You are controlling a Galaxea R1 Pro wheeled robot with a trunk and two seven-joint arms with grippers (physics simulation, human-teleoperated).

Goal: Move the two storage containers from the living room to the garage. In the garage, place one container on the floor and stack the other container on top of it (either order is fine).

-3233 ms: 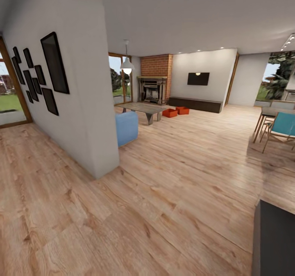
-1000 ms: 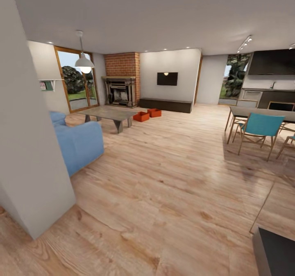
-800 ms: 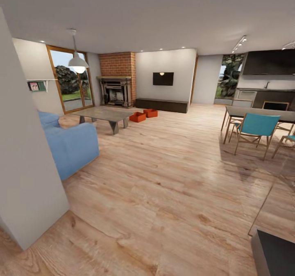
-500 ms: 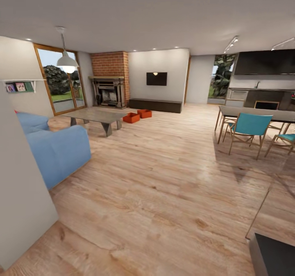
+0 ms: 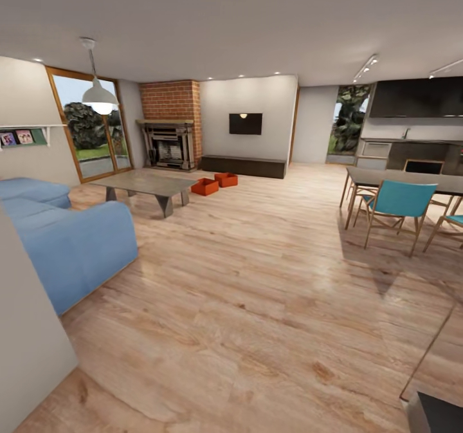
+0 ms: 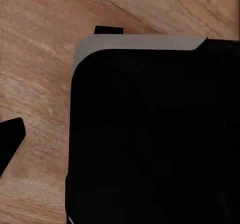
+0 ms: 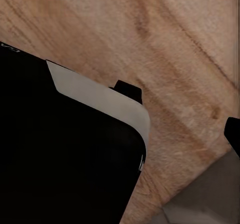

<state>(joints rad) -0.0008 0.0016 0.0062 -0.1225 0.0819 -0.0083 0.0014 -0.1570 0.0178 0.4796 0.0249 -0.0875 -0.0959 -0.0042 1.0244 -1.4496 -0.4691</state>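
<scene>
Two orange bins (image 5: 205, 186) (image 5: 226, 179) sat side by side on wood-plank floor (image 5: 257, 278), far across living room, between coffee table (image 5: 145, 184) and long dark cabinet (image 5: 243, 166) | blue sofa (image 5: 71, 243) near left, dining chairs (image 5: 399, 204) right | brick fireplace (image 5: 170, 124) behind | jaws' state: could not tell, fingertips barely seen (image 6: 108, 30) (image 7: 127, 91)

Orange-red containers (image 5: 214, 183); blue sofa (image 5: 71, 240); seemingly brick-red fireplace (image 5: 168, 124).
</scene>
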